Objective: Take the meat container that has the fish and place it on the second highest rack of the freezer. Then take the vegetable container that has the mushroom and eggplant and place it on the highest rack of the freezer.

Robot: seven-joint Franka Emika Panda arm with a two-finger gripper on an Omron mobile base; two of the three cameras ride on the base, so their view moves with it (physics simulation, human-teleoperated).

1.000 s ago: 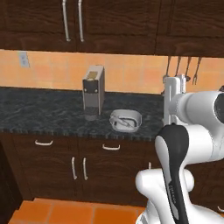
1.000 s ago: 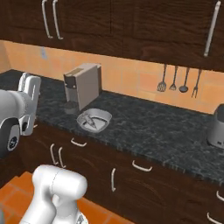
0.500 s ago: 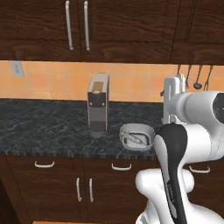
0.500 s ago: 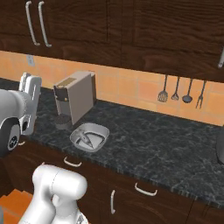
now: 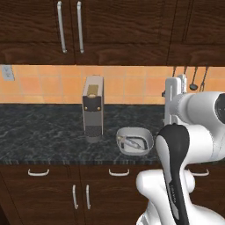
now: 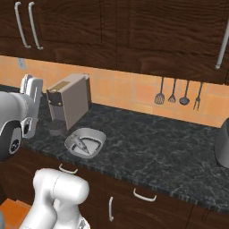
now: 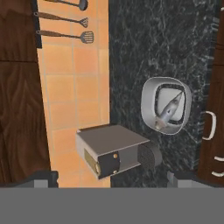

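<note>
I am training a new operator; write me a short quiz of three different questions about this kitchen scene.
1. True or false: the fish lies in a grey container on the dark counter.
2. Multiple choice: what stands right beside that container? A) coffee machine B) toaster C) sink
3. Fill in: the end effector is ____ and holds nothing.

Key: 1 true; 2 A; 3 open.

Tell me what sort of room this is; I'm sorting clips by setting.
A kitchen, rendered rather than real. A dark stone counter runs under dark wood cabinets, a coffee machine stands beside a tub holding a fish, and utensils hang on the orange tiled wall.
</note>
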